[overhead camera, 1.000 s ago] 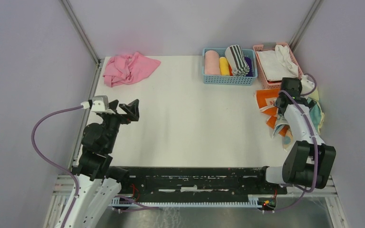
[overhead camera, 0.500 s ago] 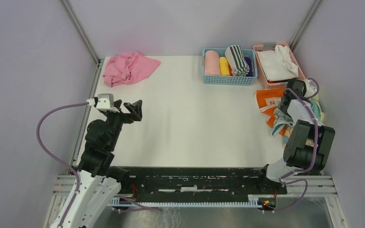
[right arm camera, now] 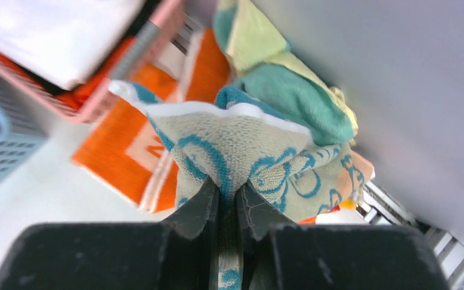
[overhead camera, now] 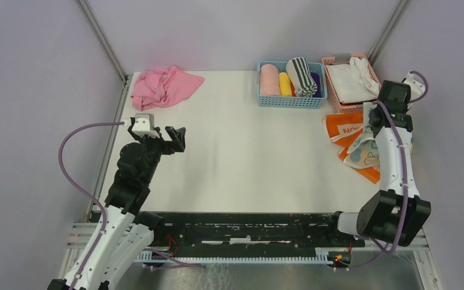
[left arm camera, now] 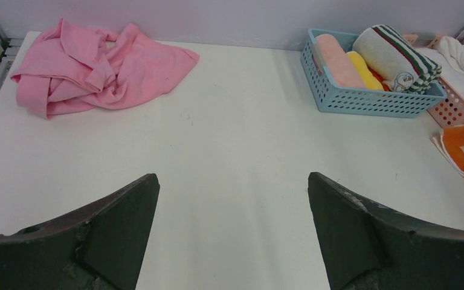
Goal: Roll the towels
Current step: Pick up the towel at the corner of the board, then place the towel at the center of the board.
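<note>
My right gripper point(right arm camera: 226, 190) is shut on a fold of the pale towel point(right arm camera: 241, 145) with teal prints, which bunches up between the fingers. From above, that towel point(overhead camera: 365, 151) hangs from the right gripper point(overhead camera: 373, 118) at the table's right edge. It lies over the orange towel point(overhead camera: 341, 130) with white lettering point(right arm camera: 127, 157). A teal-and-yellow towel point(right arm camera: 284, 90) is heaped behind, against the wall. My left gripper point(left arm camera: 232, 181) stands open over bare table, seen from above point(overhead camera: 175, 138) at the left.
A blue basket point(overhead camera: 290, 101) holding rolled towels stands at the back, also in the left wrist view point(left arm camera: 362, 103). A pink basket point(overhead camera: 333, 90) with white cloth point(overhead camera: 350, 81) sits beside it. A crumpled pink cloth point(overhead camera: 163, 86) lies at the back left.
My right gripper has closed on the pale towel and pulled it up and toward the far right. My left arm has shifted slightly right, still open.
</note>
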`<state>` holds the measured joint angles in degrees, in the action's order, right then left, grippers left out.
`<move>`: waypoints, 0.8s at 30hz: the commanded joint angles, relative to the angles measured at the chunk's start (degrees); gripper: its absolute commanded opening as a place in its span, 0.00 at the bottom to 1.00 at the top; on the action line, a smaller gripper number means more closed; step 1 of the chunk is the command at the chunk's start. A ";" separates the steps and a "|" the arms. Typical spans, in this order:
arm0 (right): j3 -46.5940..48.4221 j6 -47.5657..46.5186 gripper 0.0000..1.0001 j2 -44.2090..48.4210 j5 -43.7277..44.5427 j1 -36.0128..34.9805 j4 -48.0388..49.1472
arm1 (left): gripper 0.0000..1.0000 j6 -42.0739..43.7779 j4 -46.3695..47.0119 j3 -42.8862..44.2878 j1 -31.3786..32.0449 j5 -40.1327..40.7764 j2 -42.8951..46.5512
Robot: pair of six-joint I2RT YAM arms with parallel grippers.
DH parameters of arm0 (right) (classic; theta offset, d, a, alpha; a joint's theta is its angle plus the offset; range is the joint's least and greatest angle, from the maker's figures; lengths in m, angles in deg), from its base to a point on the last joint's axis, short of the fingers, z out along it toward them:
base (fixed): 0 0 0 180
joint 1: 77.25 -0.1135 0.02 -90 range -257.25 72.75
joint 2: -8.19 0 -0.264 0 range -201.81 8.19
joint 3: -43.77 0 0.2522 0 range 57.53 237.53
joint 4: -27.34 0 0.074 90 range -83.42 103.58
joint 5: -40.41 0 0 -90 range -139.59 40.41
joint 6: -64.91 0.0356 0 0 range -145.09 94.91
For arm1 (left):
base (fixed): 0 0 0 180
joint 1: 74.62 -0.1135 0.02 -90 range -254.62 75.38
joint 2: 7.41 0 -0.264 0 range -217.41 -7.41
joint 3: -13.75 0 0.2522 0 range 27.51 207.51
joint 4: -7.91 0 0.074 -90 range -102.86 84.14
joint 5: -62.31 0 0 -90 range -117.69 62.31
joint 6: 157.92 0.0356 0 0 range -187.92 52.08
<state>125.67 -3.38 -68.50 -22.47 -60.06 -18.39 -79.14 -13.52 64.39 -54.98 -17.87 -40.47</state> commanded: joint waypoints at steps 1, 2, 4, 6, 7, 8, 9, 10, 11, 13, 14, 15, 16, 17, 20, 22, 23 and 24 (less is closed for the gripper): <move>6.63 -3.65 0.12 3.03 -0.67 -3.98 -4.78 | 0.99 2.87 0.78 0.31 0.05 -1.35 -0.32; 7.51 -4.00 0.12 3.23 -1.26 -5.59 -5.43 | 0.99 2.87 0.79 0.30 -0.02 -1.49 -0.46; 9.91 -4.50 0.11 3.40 -2.57 -10.26 -6.80 | 0.99 2.81 0.76 0.42 0.03 -1.72 -0.72; 11.32 -4.45 0.12 3.19 -5.04 -15.38 -7.55 | 0.99 2.61 0.50 0.74 -0.07 -1.93 -1.23; 11.66 -4.15 0.12 3.02 -6.41 -18.10 -7.58 | 0.99 2.30 0.35 1.00 -0.04 -2.04 -1.62; 11.97 -3.96 0.12 2.71 -7.56 -20.79 -7.39 | 0.99 1.85 0.17 1.31 -0.04 -2.47 -2.00; 12.33 -3.70 0.12 2.40 -7.90 -23.70 -7.37 | 0.99 1.37 -0.32 1.72 -0.06 -2.97 -2.53; 12.69 -3.40 0.12 1.84 -8.10 -26.93 -7.25 | 0.99 0.59 -0.91 2.38 -0.03 -3.57 -3.05; 13.09 -3.09 0.12 1.08 -8.37 -29.88 -7.04 | 0.99 -0.43 -1.35 2.86 -0.04 -4.03 -3.60; 14.55 -2.47 0.13 -1.16 -8.99 -36.79 -6.90 | 0.99 -2.62 -1.95 3.61 -0.02 -5.31 -4.59; 15.12 -2.28 0.14 -2.48 -9.12 -40.18 -6.59 | 0.99 -3.37 -2.34 3.96 -0.04 -6.03 -5.04; 15.56 -2.19 0.16 -4.14 -9.10 -43.77 -5.75 | 0.99 -4.54 -2.93 4.39 -0.03 -6.32 -5.53; 15.98 -1.98 0.19 -5.82 -9.49 -46.79 -4.93 | 0.99 -5.85 -3.45 4.68 -0.04 -6.30 -5.98; 16.76 -1.67 0.23 -7.92 -10.32 -49.39 -4.41 | 0.99 -6.92 -3.69 4.72 0.01 -6.68 -6.31; 19.77 -2.20 0.51 -13.46 -14.01 -57.43 -3.32 | 0.99 -9.89 -4.00 4.05 -0.02 -8.31 -7.22; 21.20 -3.42 0.65 -15.75 -16.78 -59.67 -3.30 | 0.99 -11.68 -4.61 3.66 -0.04 -8.41 -8.28; 21.29 -3.77 0.68 -16.52 -18.15 -59.79 -3.47 | 1.00 -12.63 -5.42 3.68 0.01 -8.37 -9.55; 21.06 -4.51 0.72 -16.73 -17.43 -59.67 -4.08 | 1.00 -13.49 -6.23 3.90 0.04 -8.38 -10.75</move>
<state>143.59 -6.11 -84.54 -36.51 -118.94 -23.29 -86.40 -18.06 66.23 -54.98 -24.73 -48.41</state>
